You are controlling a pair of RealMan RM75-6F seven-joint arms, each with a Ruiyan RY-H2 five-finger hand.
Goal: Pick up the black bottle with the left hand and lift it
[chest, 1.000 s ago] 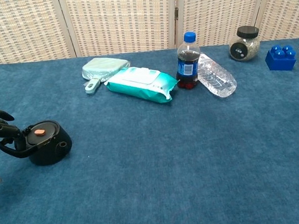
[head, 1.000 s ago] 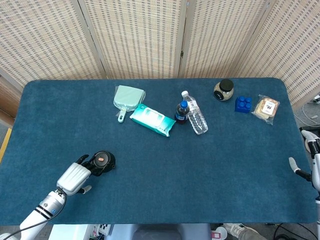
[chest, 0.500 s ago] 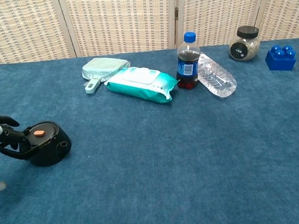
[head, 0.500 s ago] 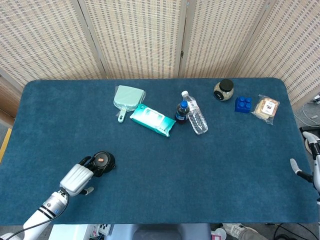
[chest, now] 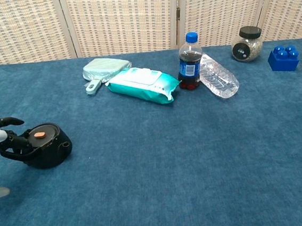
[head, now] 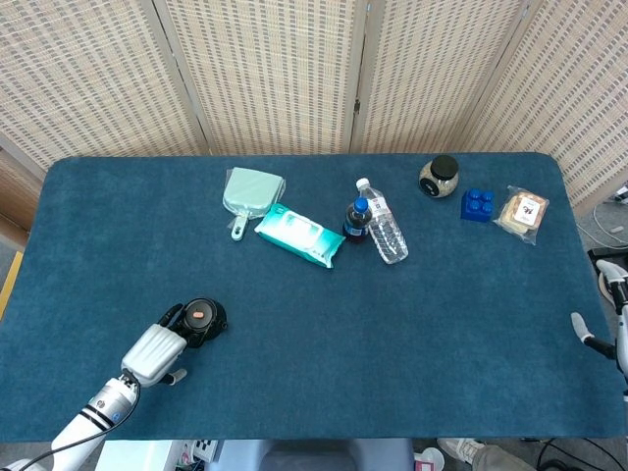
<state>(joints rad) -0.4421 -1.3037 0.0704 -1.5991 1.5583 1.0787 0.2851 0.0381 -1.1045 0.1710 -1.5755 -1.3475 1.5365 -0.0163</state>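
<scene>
1. My left hand [head: 155, 351] sat at the near left of the table [head: 471, 324], its dark fingers [chest: 12, 143] curled around the left side of the black bottle [head: 201, 319].
2. In the chest view the fingers wrapped the bottle's side and appeared to touch it, so I read the hand as grasping the bottle, though the bottle rested on the blue cloth, not lifted.
3. The black bottle was a squat, rounded thing with a small orange spot on its top, well apart from the other objects.
4. My right hand [head: 592, 334] showed only as a sliver at the right edge of the head view, off the table's right side; it was released.
5. Toward the far middle of the table, a cola bottle [chest: 189, 61] with a blue cap stood upright.
6. A clear water bottle [chest: 218, 81] lay on its side just right of the cola bottle, touching or nearly touching it.
7. A teal wipes pack [chest: 142, 85] lay left of the cola bottle, and a pale green dustpan [chest: 104, 69] lay just beyond its far left end.
8. At the far right stood a jar with a black lid [chest: 247, 43], then a blue toy brick [chest: 283, 58], then a wrapped snack [head: 523, 212] nearest the right edge.
</scene>
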